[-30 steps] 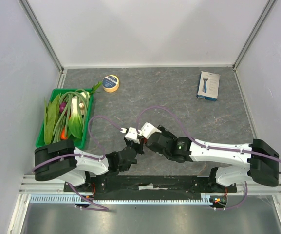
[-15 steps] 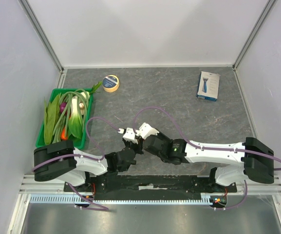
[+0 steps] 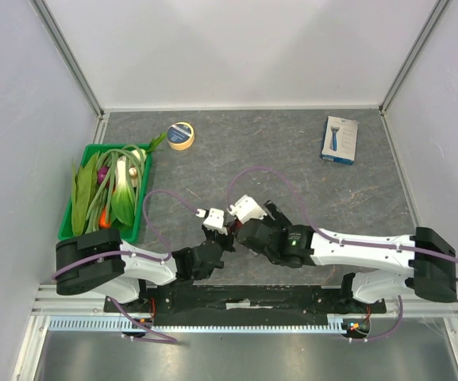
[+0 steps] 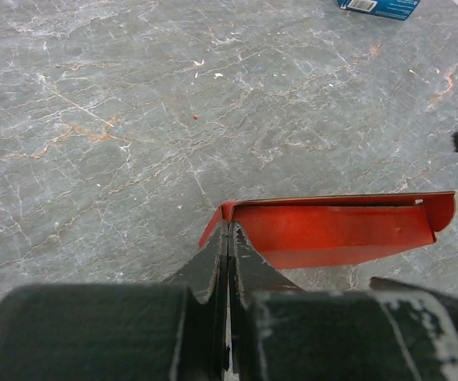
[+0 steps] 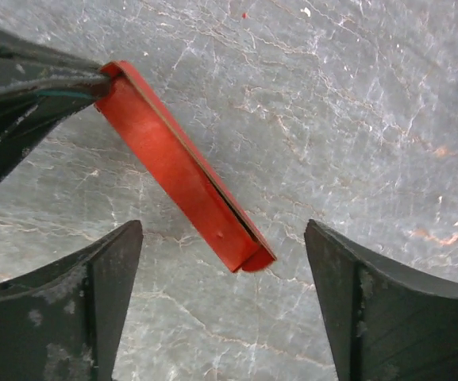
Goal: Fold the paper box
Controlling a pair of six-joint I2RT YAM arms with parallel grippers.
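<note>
Left wrist view first: how does the left gripper (image 4: pixel 228 230) stand? (A)

Shut tight, its two dark fingers pressed together on one end corner of the paper box (image 4: pixel 332 230). The red card is pinched right at the tips. (B)

And the box itself? (A)

It runs away from that pinch to the right as a long, narrow, partly folded strip, one wall turned up along its length and a small rounded tab at the far end. In the right wrist view the same strip lies slantwise, from the left gripper at upper left down toward the middle. (B)

Where is the right gripper (image 5: pixel 222 230)? (A)

Spread wide, one finger on each side of the box's free end. Neither finger touches the card there; bare table shows on both sides. (B)

Does the free end rest on the table (image 3: pixel 292 159)? (A)

I cannot tell. (B)

What does the top view add? (A)

Both arms meet low at the centre of the grey marbled table, near their bases, and only a sliver of red shows between them. A green tray (image 3: pixel 68 230) of leafy vegetables sits at the left edge, a roll of tape (image 3: pixel 181 136) behind it, and a white-and-blue box (image 3: pixel 340 140) far back on the right, all well apart from the grippers. (B)
</note>
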